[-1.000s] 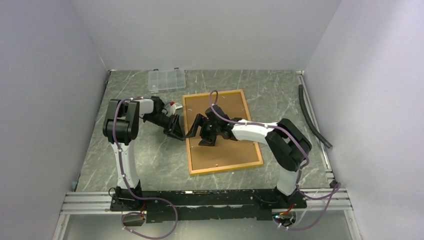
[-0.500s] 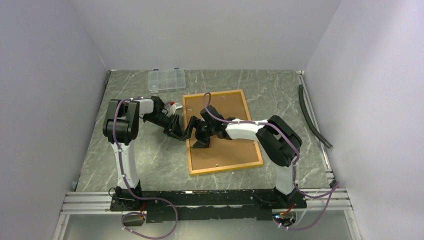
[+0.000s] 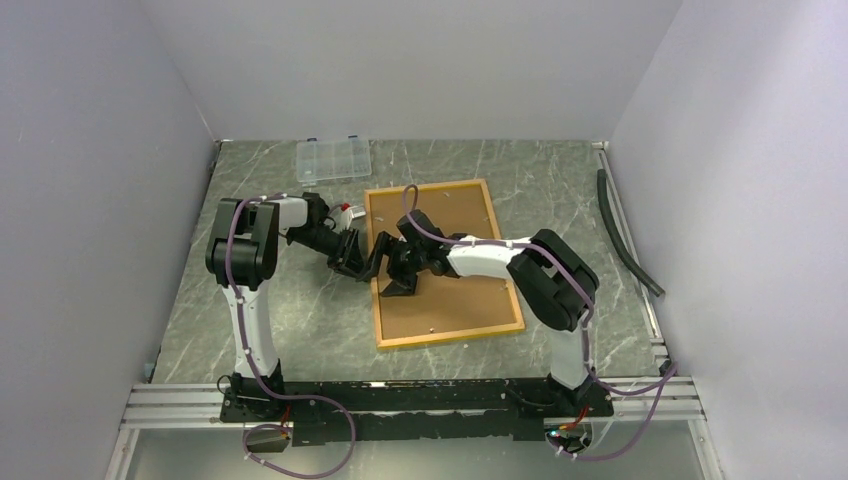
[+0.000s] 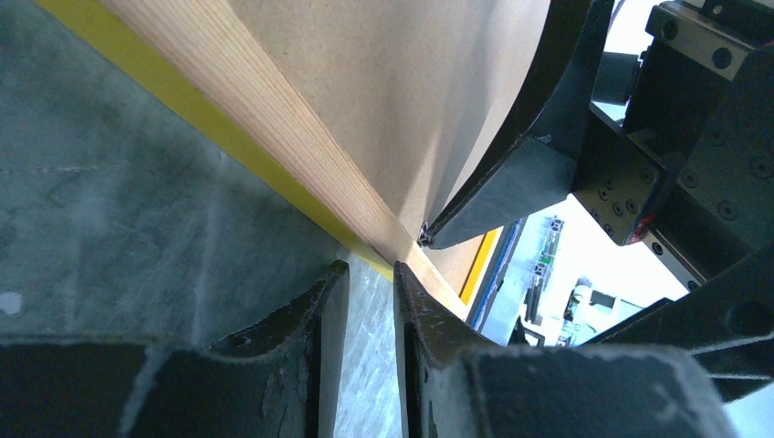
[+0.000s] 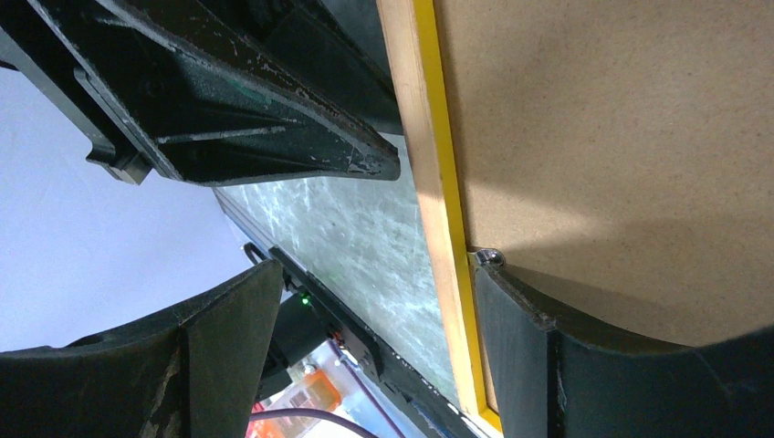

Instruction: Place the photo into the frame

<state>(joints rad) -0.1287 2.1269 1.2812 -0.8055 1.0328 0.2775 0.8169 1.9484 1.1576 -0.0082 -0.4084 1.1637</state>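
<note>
The large rectangular wooden picture frame with a yellow border (image 3: 445,262) lies back side up in the middle of the grey marbled worktop (image 3: 300,320), its long sides running near to far. The small clear plastic compartment box (image 3: 332,158) sits behind it to the left, at the far edge and close to its far left corner. A black flexible hose (image 3: 625,235) lies along the right edge. The left gripper (image 4: 370,274) is just beside the frame's left long side, its jaws pointing at that edge. The right gripper (image 5: 379,269) reaches across the frame from the right. Its jaws straddle the same edge, one on the frame's back and the other over the worktop.
</note>
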